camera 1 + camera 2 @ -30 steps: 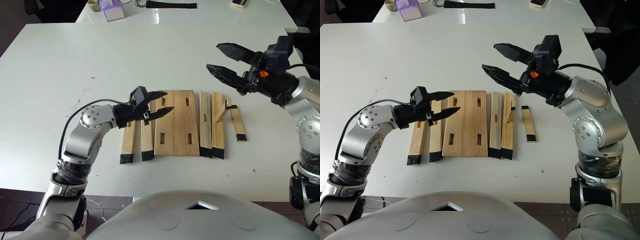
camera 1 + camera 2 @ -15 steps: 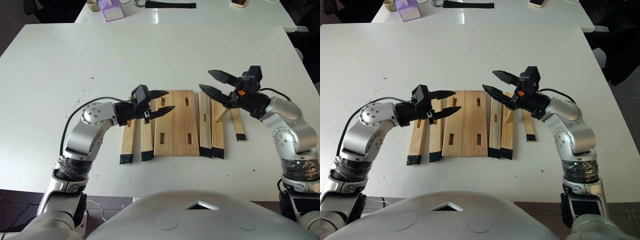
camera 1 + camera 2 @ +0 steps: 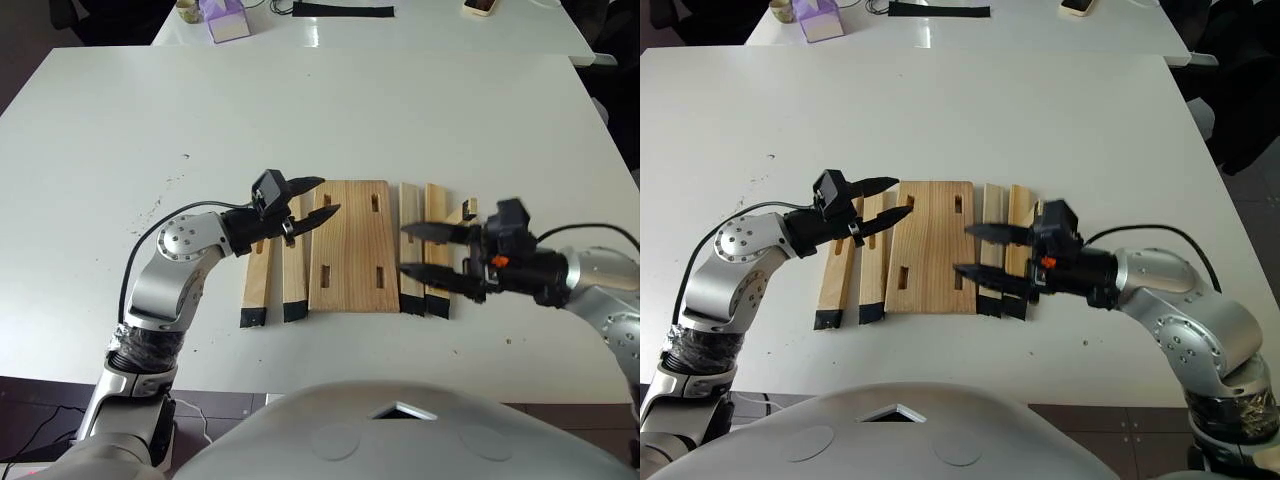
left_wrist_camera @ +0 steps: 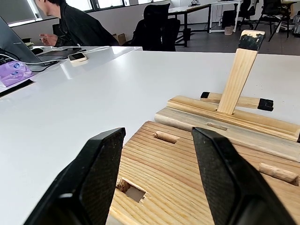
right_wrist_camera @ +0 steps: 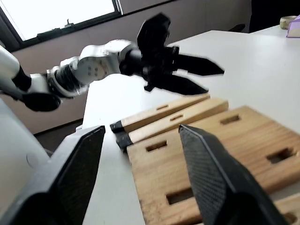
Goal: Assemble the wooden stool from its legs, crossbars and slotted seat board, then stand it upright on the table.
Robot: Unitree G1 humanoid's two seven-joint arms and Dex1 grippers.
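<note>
The left arm [image 3: 185, 262] is bent at the elbow, and its left gripper [image 3: 322, 197] points toward the robot's right with its fingers spread apart. The right arm [image 3: 590, 278] lies low, and its right gripper [image 3: 405, 248] faces the left one, fingers parted wide, the two not touching.

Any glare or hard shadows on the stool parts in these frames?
Left eye view: even light, no glare or hard shadow on the seat board; sheen only on the far table. Left wrist view: bright windows behind, board evenly lit. Right wrist view: window blown out, board unaffected.
</note>
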